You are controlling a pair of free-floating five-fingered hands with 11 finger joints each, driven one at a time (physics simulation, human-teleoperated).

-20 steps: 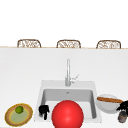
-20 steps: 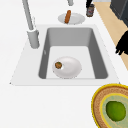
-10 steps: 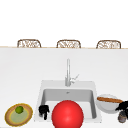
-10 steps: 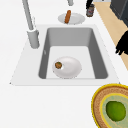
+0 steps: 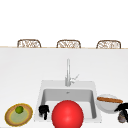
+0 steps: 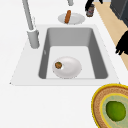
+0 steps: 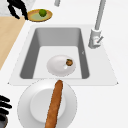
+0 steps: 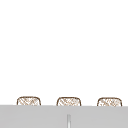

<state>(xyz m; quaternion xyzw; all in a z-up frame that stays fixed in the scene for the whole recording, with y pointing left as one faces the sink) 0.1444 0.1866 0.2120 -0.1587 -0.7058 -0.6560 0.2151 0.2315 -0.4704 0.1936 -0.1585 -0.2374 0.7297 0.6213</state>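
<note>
Woven plate (image 5: pixel 10 119), far left on the white counter (image 5: pixel 25 75): holds a lime (image 5: pixel 19 109); no writing legible on any item. Left hand (image 5: pixel 44 111): hangs over the sink's (image 5: pixel 41 87) front left corner, fingers drooping loosely, touching nothing. Sink: white bowl (image 6: pixel 71 67) with a small brown item (image 6: pixel 58 65) inside; faucet (image 5: pixel 67 72) behind. Red ball (image 5: pixel 67 114): front centre. White plate (image 5: pixel 106 106), right of sink: carries a long brown loaf (image 5: pixel 110 100). Right hand (image 5: pixel 122 108): fingers spread open at a small dark jar (image 5: pixel 122 116) on the counter beside that plate. Three chair backs (image 5: pixel 68 44) beyond the counter.
</note>
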